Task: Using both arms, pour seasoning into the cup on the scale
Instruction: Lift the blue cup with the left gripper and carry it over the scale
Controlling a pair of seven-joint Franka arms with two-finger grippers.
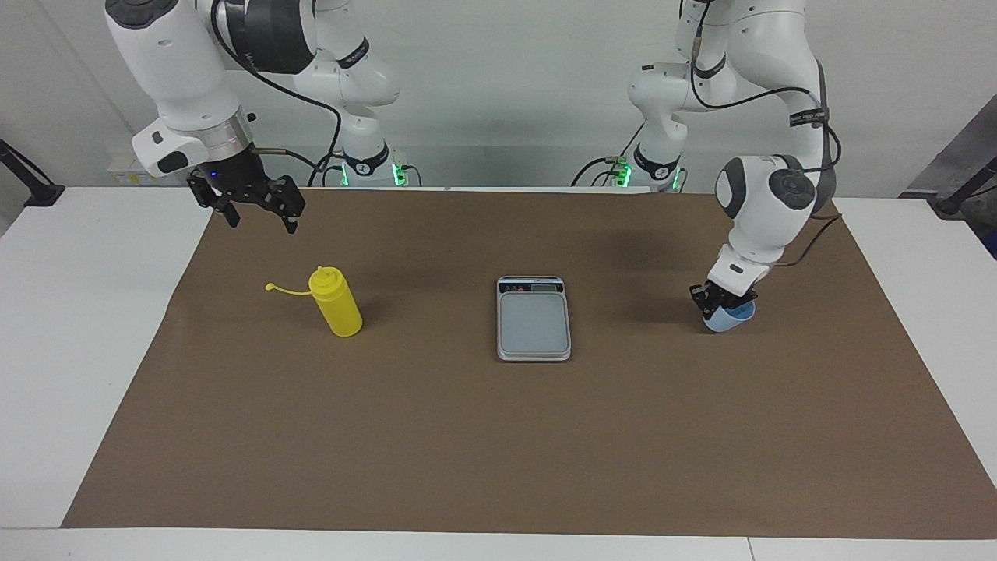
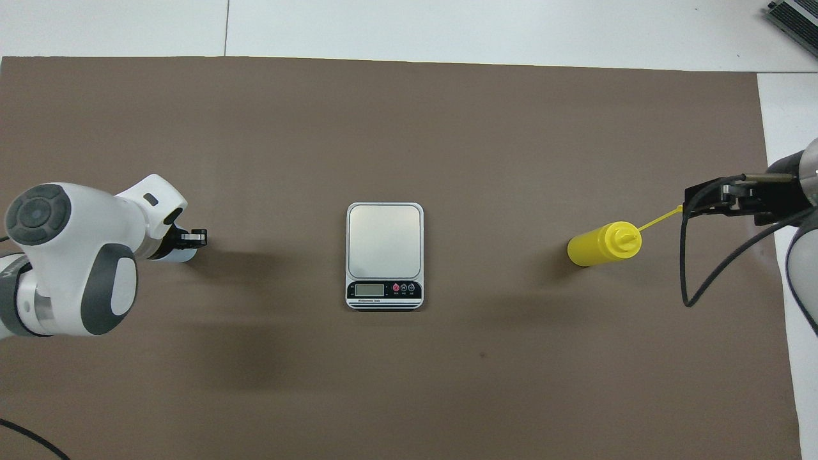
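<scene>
The light-blue cup (image 1: 730,319) hangs tilted, low over the brown mat toward the left arm's end, with my left gripper (image 1: 720,300) shut on its rim; the overhead view shows only a sliver of the cup (image 2: 185,255) under that wrist. At the middle of the mat lies the silver scale (image 1: 533,323) (image 2: 384,239), its plate bare and its display strip toward the robots. The yellow seasoning bottle (image 1: 336,305) (image 2: 599,246) stands toward the right arm's end, cap strap hanging out. My right gripper (image 1: 262,225) (image 2: 696,203) hovers open above the mat beside the bottle, holding nothing.
A brown mat (image 1: 498,436) covers most of the white table (image 1: 78,312). A dark device corner (image 2: 792,16) shows at the table's edge farthest from the robots, toward the right arm's end.
</scene>
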